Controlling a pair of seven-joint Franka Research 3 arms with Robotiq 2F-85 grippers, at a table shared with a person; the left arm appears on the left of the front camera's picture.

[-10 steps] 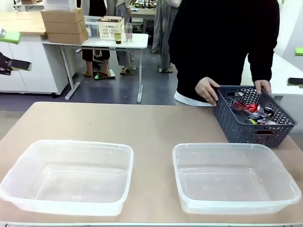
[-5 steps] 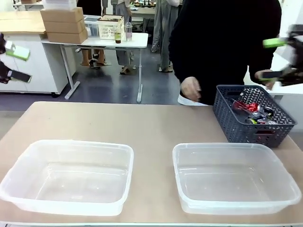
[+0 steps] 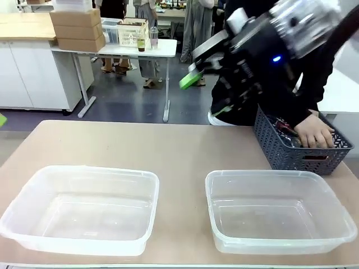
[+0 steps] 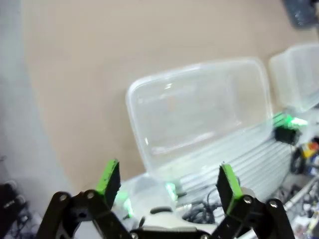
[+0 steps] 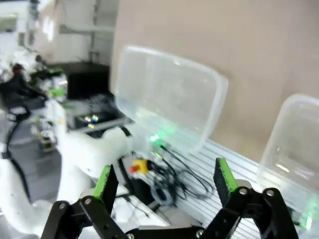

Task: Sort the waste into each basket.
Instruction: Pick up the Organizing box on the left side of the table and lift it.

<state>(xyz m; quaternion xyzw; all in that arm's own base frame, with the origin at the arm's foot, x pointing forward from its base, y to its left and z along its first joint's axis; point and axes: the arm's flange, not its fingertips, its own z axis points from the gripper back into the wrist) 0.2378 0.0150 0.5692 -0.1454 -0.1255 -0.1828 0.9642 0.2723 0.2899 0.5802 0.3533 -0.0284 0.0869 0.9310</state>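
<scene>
Two see-through tubs stand empty at the near side, the left tub [image 3: 95, 170] and the right tub [image 3: 263, 173]. The waste lies in the dark lattice basket [image 3: 303, 154] at the far right; a red bit of a can [image 3: 282, 126] peeks out beside the person's hand [image 3: 315, 134], which covers the rest. My right gripper [image 3: 205, 95] hangs open and blurred high over the far middle of the table, holding nothing. In its wrist view the right gripper [image 5: 164, 178] looks down at both tubs [image 5: 169, 94]. My left gripper [image 4: 168, 179] is open over a tub [image 4: 199, 114].
The person in black stands behind the basket at the table's far right. The right arm's bulky wrist [image 3: 280, 39] fills the upper right. A green pad [image 3: 1, 119] shows at the left edge. Bare tabletop [image 3: 168, 145] lies between the tubs and the far edge.
My right arm has swung in from the far right to over the table's far middle. The left gripper dropped from the upper left. The person's hand went into the basket.
</scene>
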